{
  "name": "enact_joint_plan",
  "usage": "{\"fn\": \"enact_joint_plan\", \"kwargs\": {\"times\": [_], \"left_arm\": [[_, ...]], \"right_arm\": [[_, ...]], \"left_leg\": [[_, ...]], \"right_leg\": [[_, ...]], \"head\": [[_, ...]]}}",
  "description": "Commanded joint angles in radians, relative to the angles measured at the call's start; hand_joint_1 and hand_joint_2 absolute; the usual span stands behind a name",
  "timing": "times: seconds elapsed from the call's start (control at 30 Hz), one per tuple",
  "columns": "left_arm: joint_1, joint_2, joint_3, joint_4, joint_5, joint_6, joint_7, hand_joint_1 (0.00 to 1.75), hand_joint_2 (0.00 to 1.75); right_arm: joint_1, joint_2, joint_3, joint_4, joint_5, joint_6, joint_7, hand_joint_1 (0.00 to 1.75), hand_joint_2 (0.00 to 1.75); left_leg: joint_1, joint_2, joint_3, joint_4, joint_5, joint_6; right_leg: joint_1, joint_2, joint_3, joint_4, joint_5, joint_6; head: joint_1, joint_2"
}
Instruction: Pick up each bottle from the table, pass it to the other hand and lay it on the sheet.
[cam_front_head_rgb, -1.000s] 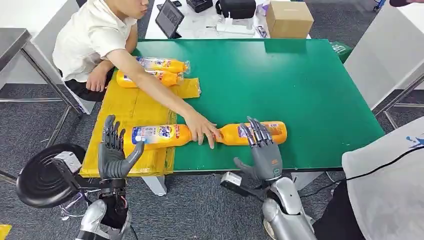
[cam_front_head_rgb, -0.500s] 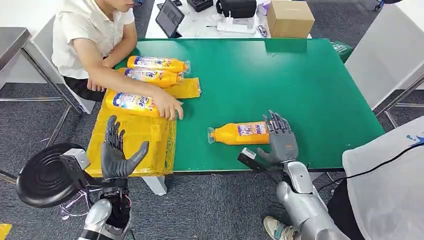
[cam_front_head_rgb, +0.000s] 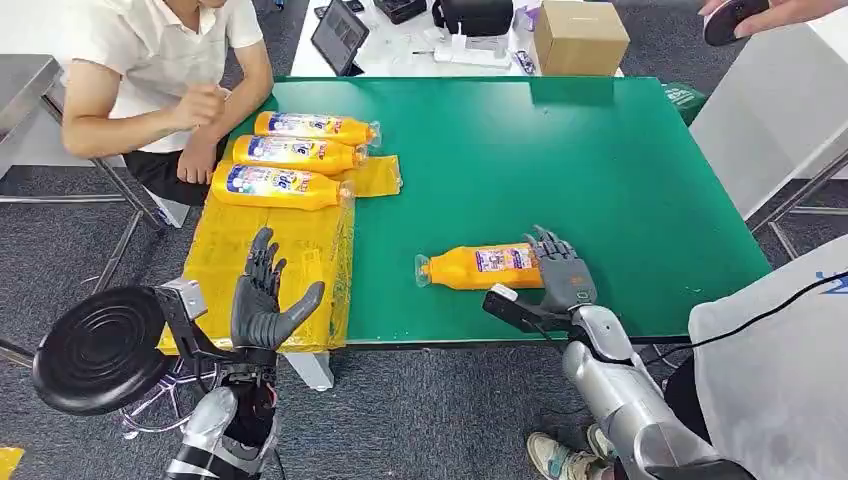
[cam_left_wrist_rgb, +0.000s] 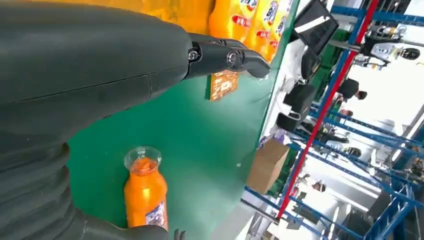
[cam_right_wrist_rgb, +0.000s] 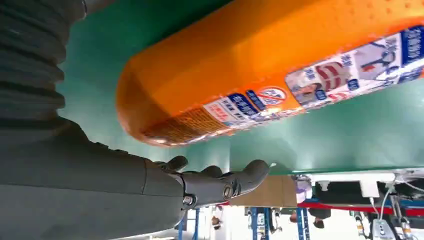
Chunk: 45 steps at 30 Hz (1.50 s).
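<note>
One orange bottle (cam_front_head_rgb: 480, 266) lies on its side on the green table (cam_front_head_rgb: 560, 160), cap pointing left; it also appears in the left wrist view (cam_left_wrist_rgb: 145, 195) and fills the right wrist view (cam_right_wrist_rgb: 280, 65). My right hand (cam_front_head_rgb: 562, 277) is at the bottle's base end, fingers spread over it without closing round it (cam_right_wrist_rgb: 100, 185). Three more orange bottles (cam_front_head_rgb: 285, 185) lie side by side at the far end of the yellow sheet (cam_front_head_rgb: 270, 245). My left hand (cam_front_head_rgb: 265, 302) stands open, fingers pointing level toward the table's far side, over the sheet's near edge (cam_left_wrist_rgb: 100, 60).
A person (cam_front_head_rgb: 150, 60) sits at the table's far left corner, arms drawn back. A black round stool (cam_front_head_rgb: 95, 350) stands left of my left arm. A cardboard box (cam_front_head_rgb: 578, 38) and a tablet (cam_front_head_rgb: 340, 35) sit beyond the table. White fabric (cam_front_head_rgb: 770, 380) hangs at the right.
The person laid the third bottle beside the other two on the sheet and pulled their arm back. My right hand lowered onto the bottle's base end. My left hand shifted right.
</note>
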Motion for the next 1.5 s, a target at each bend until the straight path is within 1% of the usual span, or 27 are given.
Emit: {"fn": "enact_joint_plan", "kwargs": {"times": [0.03, 0.1, 0.13, 0.23, 0.27, 0.3, 0.37, 0.4, 0.43, 0.53, 0.6, 0.63, 0.67, 0.7, 0.77, 0.8, 0.9, 1.0, 1.03, 1.2, 1.23, 1.27, 1.37, 1.4, 1.43, 1.47, 1.5], "left_arm": [[-0.057, 0.016, -0.035, 0.092, 0.014, -0.006, 0.012, 0.0, 1.75], [-0.064, 0.014, -0.045, 0.102, 0.015, -0.007, 0.012, 0.0, 1.75], [-0.071, 0.015, -0.054, 0.106, 0.015, -0.008, 0.012, 0.0, 1.75], [-0.077, 0.013, -0.059, 0.108, 0.019, -0.005, 0.011, 0.0, 1.75], [-0.079, 0.015, -0.061, 0.107, 0.02, -0.004, 0.011, 0.0, 1.75], [-0.078, 0.015, -0.062, 0.106, 0.02, -0.004, 0.011, 0.0, 1.75], [-0.073, 0.018, -0.063, 0.094, 0.021, -0.003, 0.011, 0.0, 1.75], [-0.069, 0.02, -0.063, 0.083, 0.021, -0.002, 0.011, 0.0, 1.75], [-0.067, 0.02, -0.063, 0.078, 0.02, -0.002, 0.011, 0.0, 1.75], [-0.066, 0.019, -0.064, 0.069, 0.018, 0.0, 0.015, 0.0, 1.75], [-0.069, 0.018, -0.066, 0.072, 0.018, 0.0, 0.016, 0.0, 1.75], [-0.07, 0.018, -0.066, 0.075, 0.018, 0.0, 0.016, 0.0, 1.75], [-0.073, 0.018, -0.068, 0.081, 0.018, -0.001, 0.017, 0.0, 1.75], [-0.076, 0.017, -0.07, 0.085, 0.018, -0.001, 0.017, 0.0, 1.75], [-0.088, 0.016, -0.079, 0.099, 0.018, -0.003, 0.017, 0.0, 1.75], [-0.089, 0.015, -0.081, 0.102, 0.018, -0.003, 0.017, 0.0, 1.75], [-0.09, 0.014, -0.085, 0.102, 0.018, -0.004, 0.017, 0.0, 1.75], [-0.09, 0.014, -0.086, 0.101, 0.018, -0.004, 0.017, 0.0, 1.75], [-0.09, 0.014, -0.086, 0.101, 0.018, -0.004, 0.017, 0.0, 1.75], [-0.089, 0.015, -0.086, 0.1, 0.018, -0.004, 0.017, 0.0, 1.75], [-0.089, 0.015, -0.086, 0.1, 0.018, -0.004, 0.017, 0.0, 1.75], [-0.094, 0.018, -0.091, 0.096, 0.018, -0.005, 0.017, 0.0, 1.75], [-0.097, 0.017, -0.088, 0.096, 0.026, -0.007, 0.016, 0.0, 1.75], [-0.096, 0.018, -0.089, 0.095, 0.032, -0.01, 0.016, 0.0, 1.75], [-0.093, 0.02, -0.091, 0.092, 0.036, -0.012, 0.016, 0.0, 1.75], [-0.089, 0.022, -0.092, 0.089, 0.04, -0.012, 0.014, 0.0, 1.75], [-0.087, 0.023, -0.092, 0.088, 0.042, -0.011, 0.013, 0.0, 1.75]], "right_arm": [[-0.081, 0.013, 0.071, 0.131, 0.034, 0.007, 0.02, 0.0, 1.75], [-0.096, 0.019, 0.08, 0.148, 0.043, 0.012, 0.032, 0.0, 1.75], [-0.107, 0.019, 0.098, 0.164, 0.064, -0.004, 0.045, 0.0, 1.75], [-0.117, 0.025, 0.107, 0.193, 0.07, 0.026, 0.06, 0.0, 1.75], [-0.12, 0.026, 0.111, 0.203, 0.075, 0.043, 0.077, 0.0, 1.75], [-0.122, 0.027, 0.109, 0.21, 0.073, 0.056, 0.085, 0.0, 1.75], [-0.134, 0.025, 0.127, 0.231, 0.097, 0.118, 0.143, 0.0, 1.75], [-0.142, 0.022, 0.134, 0.235, 0.105, 0.167, 0.173, 0.0, 1.75], [-0.146, 0.021, 0.131, 0.237, 0.102, 0.184, 0.184, 0.0, 1.75], [-0.153, 0.02, 0.129, 0.24, 0.097, 0.228, 0.187, 0.0, 1.75], [-0.154, 0.012, 0.142, 0.243, 0.104, 0.251, 0.167, 0.0, 1.75], [-0.154, 0.011, 0.138, 0.245, 0.099, 0.258, 0.164, 1.36, 1.75], [-0.153, 0.008, 0.131, 0.248, 0.089, 0.272, 0.156, 1.57, 1.75], [-0.151, 0.004, 0.131, 0.248, 0.089, 0.272, 0.155, 1.62, 1.75], [-0.15, -0.009, 0.13, 0.258, 0.089, 0.262, 0.16, 1.64, 1.75], [-0.147, -0.016, 0.127, 0.26, 0.087, 0.257, 0.16, 1.66, 1.75], [-0.138, -0.027, 0.125, 0.264, 0.087, 0.243, 0.157, 1.62, 1.75], [-0.137, -0.029, 0.125, 0.265, 0.087, 0.241, 0.156, 1.62, 1.75], [-0.137, -0.029, 0.125, 0.265, 0.087, 0.241, 0.156, 1.62, 1.75], [-0.139, -0.026, 0.125, 0.265, 0.087, 0.242, 0.157, 1.62, 1.75], [-0.139, -0.026, 0.125, 0.265, 0.087, 0.242, 0.157, 1.62, 1.75], [-0.124, -0.035, 0.094, 0.269, 0.054, 0.245, 0.132, 1.75, 1.75], [-0.118, -0.038, 0.078, 0.27, 0.034, 0.252, 0.107, 1.75, 1.75], [-0.113, -0.033, 0.042, 0.267, -0.011, 0.271, 0.07, 1.75, 1.75], [-0.105, -0.021, -0.035, 0.264, -0.105, 0.32, 0.008, 1.75, 1.75], [-0.095, -0.013, -0.086, 0.254, -0.171, 0.356, -0.037, 1.75, 1.75], [-0.091, -0.011, -0.096, 0.247, -0.186, 0.359, -0.053, 1.75, 1.75]], "left_leg": [[0.0, 0.001, 0.004, 0.0, -0.002, -0.002], [0.0, 0.002, 0.003, 0.0, -0.001, -0.001], [0.001, 0.002, 0.005, 0.0, -0.002, -0.002], [0.0, 0.001, 0.003, 0.0, -0.001, -0.001], [0.0, 0.002, 0.004, 0.0, -0.002, -0.002], [0.0, 0.001, 0.002, 0.0, -0.001, -0.001], [0.0, 0.002, 0.005, 0.0, -0.002, -0.002], [0.0, 0.002, 0.004, 0.0, -0.002, -0.002], [0.0, 0.002, 0.006, -0.001, -0.002, -0.002], [0.0, 0.001, 0.003, -0.001, -0.001, -0.001], [0.001, 0.0, 0.005, -0.001, -0.001, -0.001], [0.001, -0.001, 0.004, -0.001, 0.0, -0.001], [0.001, -0.001, 0.006, -0.001, -0.001, -0.002], [0.001, -0.002, 0.007, 0.0, -0.001, -0.002], [0.001, -0.002, 0.005, 0.0, -0.001, -0.001], [0.001, -0.001, 0.007, -0.001, -0.001, -0.002], [0.001, -0.004, 0.007, -0.001, 0.0, -0.001], [0.0, -0.003, 0.007, -0.001, 0.0, -0.001], [0.001, -0.003, 0.009, -0.001, -0.001, -0.002], [0.001, -0.002, 0.009, -0.001, -0.001, -0.002], [0.001, -0.003, 0.007, -0.001, 0.0, -0.001], [0.001, -0.002, 0.007, -0.001, 0.0, -0.001], [0.001, -0.003, 0.007, -0.001, 0.0, -0.001], [0.001, -0.003, 0.01, -0.001, -0.001, -0.002], [0.001, -0.003, 0.009, -0.001, 0.0, -0.001], [0.001, -0.003, 0.011, -0.001, -0.001, -0.002], [0.001, -0.003, 0.011, -0.002, -0.001, -0.002]], "right_leg": [[0.001, 0.001, 0.004, 0.0, -0.001, -0.002], [0.0, 0.001, 0.003, 0.0, -0.001, -0.002], [0.001, 0.001, 0.004, 0.0, -0.002, -0.002], [0.0, 0.001, 0.003, 0.0, -0.001, -0.002], [0.0, 0.001, 0.004, 0.0, -0.001, -0.002], [0.0, 0.0, 0.002, 0.0, -0.001, -0.002], [0.001, 0.001, 0.005, 0.0, -0.002, -0.003], [0.001, 0.001, 0.003, 0.0, -0.001, -0.002], [0.001, 0.001, 0.005, 0.0, -0.002, -0.002], [0.0, 0.0, 0.002, 0.0, -0.001, -0.001], [0.001, -0.001, 0.005, -0.001, -0.001, -0.002], [0.001, -0.002, 0.004, -0.001, -0.001, -0.002], [0.001, -0.002, 0.006, -0.001, -0.002, -0.002], [0.001, -0.003, 0.007, -0.001, -0.002, -0.003], [0.001, -0.002, 0.005, -0.001, -0.001, -0.002], [0.001, -0.002, 0.007, -0.001, -0.002, -0.003], [0.001, -0.004, 0.008, -0.002, -0.002, -0.002], [0.001, -0.003, 0.007, -0.002, -0.001, -0.001], [0.001, -0.003, 0.01, -0.002, -0.002, -0.002], [0.001, -0.003, 0.009, -0.002, -0.002, -0.002], [0.001, -0.003, 0.007, -0.002, -0.001, -0.002], [0.001, -0.002, 0.007, -0.002, -0.001, -0.002], [0.001, -0.003, 0.008, -0.002, -0.001, -0.002], [0.001, -0.004, 0.011, -0.003, -0.002, -0.002], [0.001, -0.003, 0.009, -0.002, -0.001, -0.002], [0.002, -0.004, 0.012, -0.003, -0.002, -0.002], [0.002, -0.004, 0.012, -0.003, -0.002, -0.003]], "head": [[0.0, 0.0], [0.0, 0.0], [0.0, 0.0], [-0.001, 0.0], [0.0, 0.0], [0.0, 0.0], [0.0, 0.0], [0.0, 0.0], [0.0, 0.0], [0.0, 0.0], [0.0, 0.0], [0.0, 0.0], [0.0, 0.0], [0.0, 0.0], [0.0, 0.0], [0.0, 0.0], [0.0, 0.0], [0.0, 0.0], [0.0, 0.0], [0.0, 0.0], [0.0, 0.0], [0.0, 0.0], [0.0, 0.0], [0.0, 0.0], [0.0, 0.0], [0.0, 0.0], [0.0, 0.0]]}}
